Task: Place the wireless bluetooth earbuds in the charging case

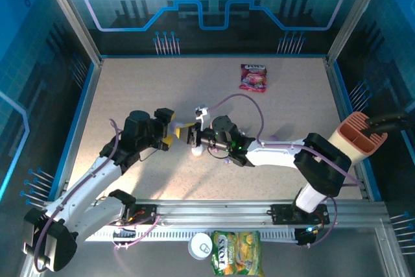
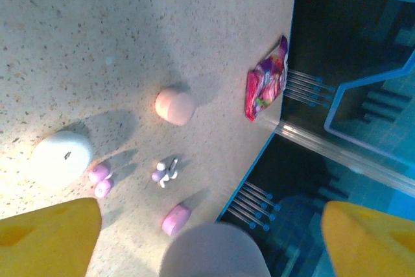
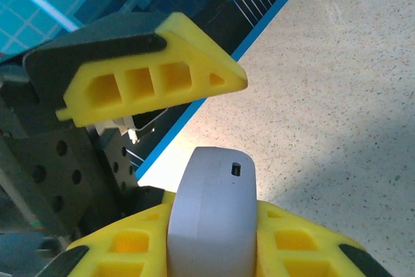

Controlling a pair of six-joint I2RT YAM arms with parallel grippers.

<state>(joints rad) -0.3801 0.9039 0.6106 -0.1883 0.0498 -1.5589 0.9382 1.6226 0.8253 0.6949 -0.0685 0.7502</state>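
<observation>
A pale grey charging case (image 3: 214, 218) stands on edge with its lid closed, and my right gripper (image 3: 214, 246) is shut on it, one yellow finger on each side. My left gripper (image 2: 211, 235) is open wide around the same case (image 2: 214, 251), its fingers (image 2: 52, 231) apart from it. In the top view both grippers meet mid-table, left gripper (image 1: 176, 131) facing right gripper (image 1: 194, 139). Below on the table lie the earbuds: two pink ones (image 2: 100, 180) and a small white and purple cluster (image 2: 165, 172).
A white case (image 2: 61, 157), a pink case (image 2: 175, 106) and a small pink piece (image 2: 176, 218) lie on the speckled table. A snack packet (image 1: 253, 77) lies near the back edge. A can (image 1: 201, 244) and a chip bag (image 1: 237, 251) sit in front of the rail.
</observation>
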